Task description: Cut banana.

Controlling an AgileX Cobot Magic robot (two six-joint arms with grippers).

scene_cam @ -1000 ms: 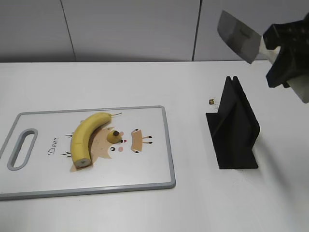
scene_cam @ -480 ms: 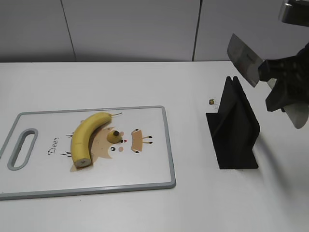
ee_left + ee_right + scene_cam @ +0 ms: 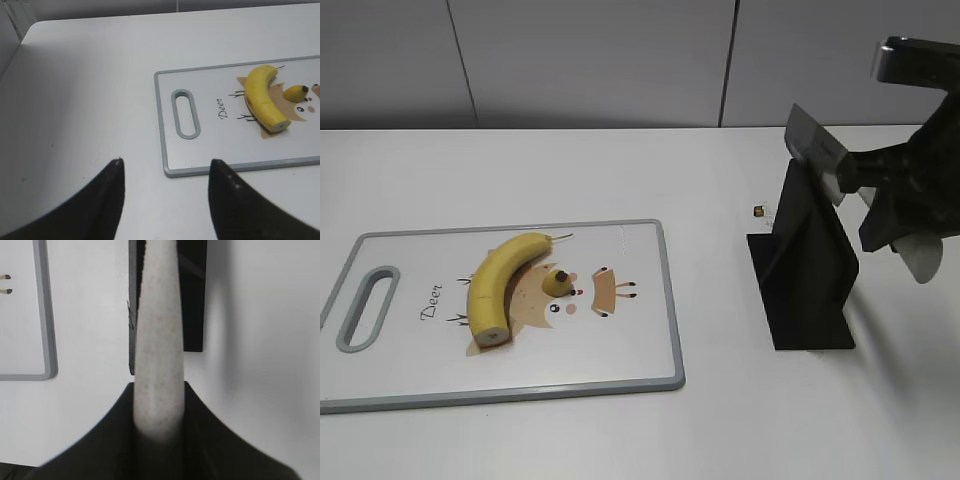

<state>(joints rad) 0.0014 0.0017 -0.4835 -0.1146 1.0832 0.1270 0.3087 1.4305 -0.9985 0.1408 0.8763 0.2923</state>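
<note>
The yellow banana (image 3: pixel 500 283) lies curved on the white cutting board (image 3: pixel 620 350), with one end cut flat. A small cut-off tip piece (image 3: pixel 558 281) lies beside it. Both also show in the left wrist view: the banana (image 3: pixel 262 95) and the tip piece (image 3: pixel 295 92). My right gripper (image 3: pixel 890 205) is shut on the pale handle (image 3: pixel 159 340) of a knife (image 3: pixel 815 150), whose blade is at the top slot of the black knife stand (image 3: pixel 805 265). My left gripper (image 3: pixel 165 167) is open and empty, over bare table left of the board (image 3: pixel 210 170).
The black stand (image 3: pixel 192 295) stands on the white table right of the board. A tiny dark scrap (image 3: pixel 758 211) lies left of the stand. A grey wall runs along the back of the table.
My right gripper has moved down and slightly left with the knife, bringing the blade from above the stand down to its top. The banana and board have not moved.
</note>
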